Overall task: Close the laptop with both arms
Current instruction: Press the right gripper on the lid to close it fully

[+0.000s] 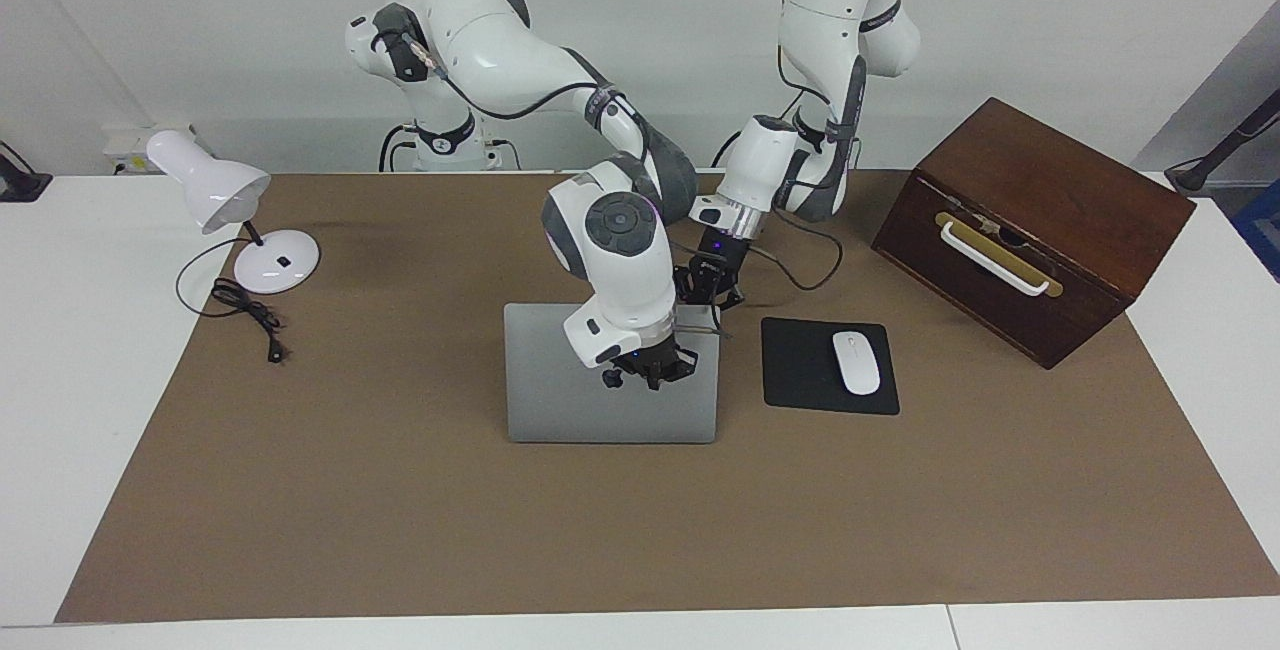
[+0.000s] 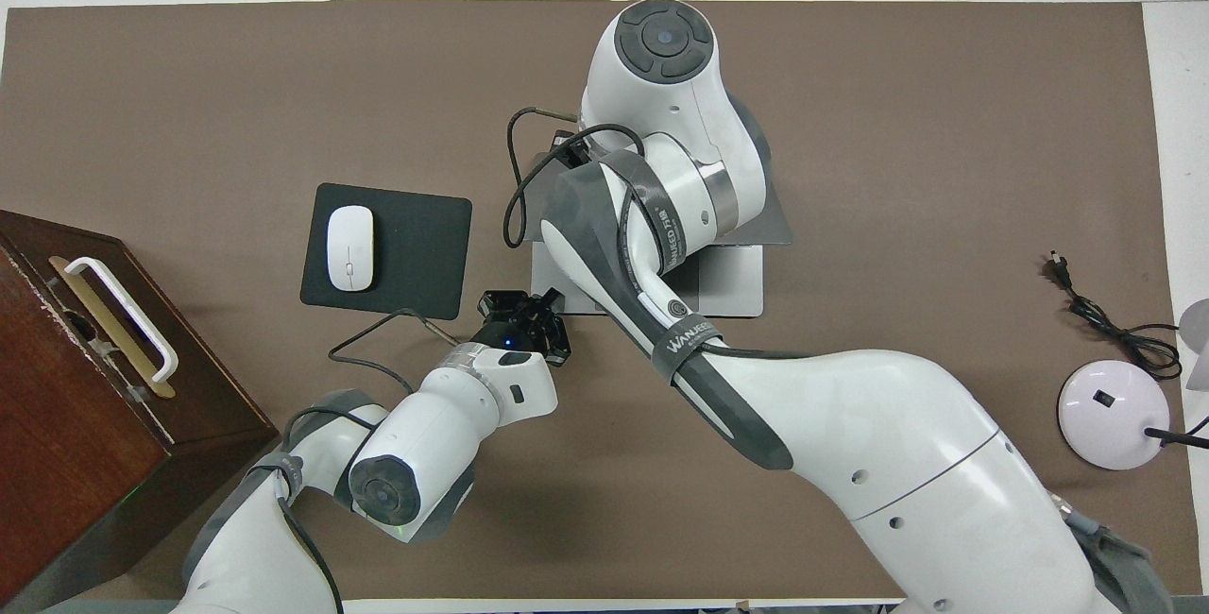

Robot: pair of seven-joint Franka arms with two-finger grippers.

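The silver-grey laptop [image 1: 560,400] lies mid-table on the brown mat. Its lid [image 2: 773,225] leans low over the base [image 2: 741,288], and a strip of the base nearer the robots still shows under it. My right gripper [image 1: 652,368] is shut and rests on the lid's outer face; in the overhead view the arm's wrist hides it. My left gripper [image 1: 712,288], also shut, sits at the laptop's corner nearer the robots, toward the left arm's end, and shows in the overhead view as well [image 2: 524,316]. I cannot tell whether it touches the lid's edge.
A black mouse pad [image 1: 800,370] with a white mouse [image 1: 856,362] lies beside the laptop toward the left arm's end. A dark wooden box [image 1: 1030,230] with a white handle stands past it. A white desk lamp [image 1: 215,190] and its cord [image 1: 250,315] sit at the right arm's end.
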